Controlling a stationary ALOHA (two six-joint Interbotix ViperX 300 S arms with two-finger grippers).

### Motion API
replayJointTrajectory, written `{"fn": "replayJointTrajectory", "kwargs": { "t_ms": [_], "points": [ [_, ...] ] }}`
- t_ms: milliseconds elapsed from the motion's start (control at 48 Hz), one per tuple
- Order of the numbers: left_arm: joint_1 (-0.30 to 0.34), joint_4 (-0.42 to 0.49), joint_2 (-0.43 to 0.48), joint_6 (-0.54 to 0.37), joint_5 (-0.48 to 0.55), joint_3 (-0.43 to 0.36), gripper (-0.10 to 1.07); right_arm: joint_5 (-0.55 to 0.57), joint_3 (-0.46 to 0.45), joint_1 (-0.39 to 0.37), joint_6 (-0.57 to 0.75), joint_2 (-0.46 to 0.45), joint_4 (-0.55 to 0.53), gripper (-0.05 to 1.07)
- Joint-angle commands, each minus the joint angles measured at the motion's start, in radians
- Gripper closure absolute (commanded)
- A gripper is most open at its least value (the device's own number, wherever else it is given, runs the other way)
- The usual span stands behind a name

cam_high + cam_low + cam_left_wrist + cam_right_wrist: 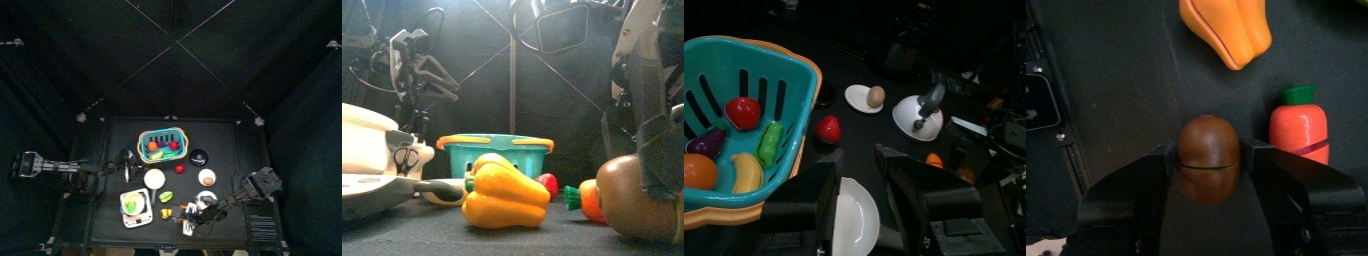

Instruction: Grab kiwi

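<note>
The kiwi (pixel 1207 148) is a brown oval lying on the black table, and it sits right between the two jaws of my right gripper (pixel 1208 165), which are closed in against its sides. In the front view the kiwi (pixel 629 198) is large at the right, resting on the table, with the right arm over it. In the top view the right gripper (pixel 201 214) is near the table's front edge. My left gripper (pixel 855 165) is open and empty, above a white pan (pixel 855 215) beside the teal basket (pixel 744 95).
An orange-yellow pepper (pixel 1227 30) and a toy carrot (pixel 1300 125) lie close to the kiwi. The basket (pixel 166 146) holds several toy fruits. A red fruit (pixel 828 128), an egg on a saucer (pixel 875 96) and a white toy appliance (pixel 376 160) are nearby.
</note>
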Motion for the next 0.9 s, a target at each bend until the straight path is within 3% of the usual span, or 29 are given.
{"fn": "replayJointTrajectory", "kwargs": {
  "t_ms": [0, 396, 875],
  "points": [
    [0.003, 0.002, -0.002, 0.002, -0.005, -0.026, 0.24, -0.002, -0.006, -0.002, -0.002, -0.02, 0.0, 0.17],
    [0.005, 0.002, -0.002, 0.002, -0.005, -0.025, 0.24, 0.002, -0.006, -0.009, -0.002, -0.046, -0.014, 0.3],
    [0.003, 0.002, -0.002, 0.002, -0.003, -0.026, 0.24, 0.037, -0.017, -0.028, -0.005, -0.098, -0.08, 0.31]
  ]
}}
